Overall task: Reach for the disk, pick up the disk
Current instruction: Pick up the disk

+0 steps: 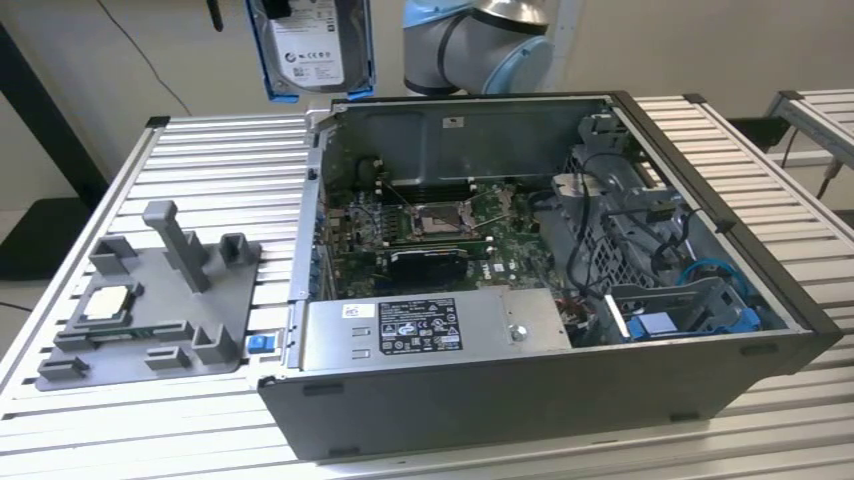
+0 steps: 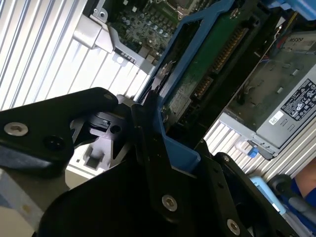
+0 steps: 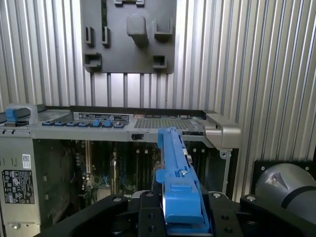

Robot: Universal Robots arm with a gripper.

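One disk point(image 1: 318, 45), one computer case point(image 1: 534, 400), one stand point(image 1: 174, 290), one chip point(image 1: 107, 303).

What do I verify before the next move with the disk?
1. Hold on disk by gripper: ok, blue rail clamped between its jaws.
2. Gap between disk and case: ok, held up apart from it in the exterior view.
3. Grip even on both sides: cannot tell.
4. Top of case open: ok.
5. Position of stand on table: ok, chip lies on it.
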